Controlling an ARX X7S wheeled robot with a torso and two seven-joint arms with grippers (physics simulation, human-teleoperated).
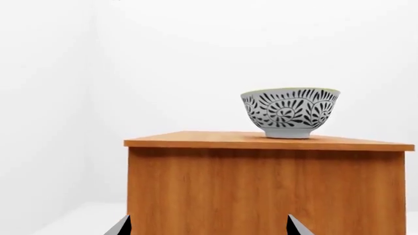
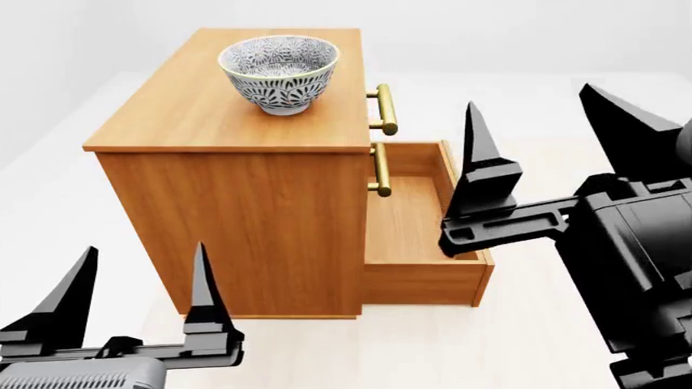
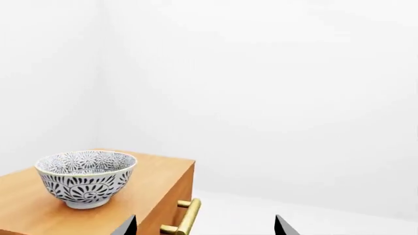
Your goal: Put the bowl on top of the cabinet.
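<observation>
The bowl point(image 2: 280, 71), white with a dense dark leaf pattern, stands upright on the flat top of the orange-brown cabinet point(image 2: 232, 194), near its far right side. The same bowl point(image 1: 289, 112) shows in the left wrist view, and the bowl point(image 3: 85, 177) also in the right wrist view. My left gripper point(image 2: 135, 296) is open and empty, low in front of the cabinet's side panel. My right gripper point(image 2: 546, 121) is open and empty too, held to the right of the cabinet above its open lower drawer point(image 2: 416, 243).
The cabinet point(image 1: 267, 186) takes up the lower middle and right of the left wrist view. Two brass bar handles point(image 2: 385, 109) stick out of the cabinet's drawer fronts; one brass handle point(image 3: 184, 218) lies near my right fingertips. The pulled-out drawer juts to the right. White floor and walls surround everything.
</observation>
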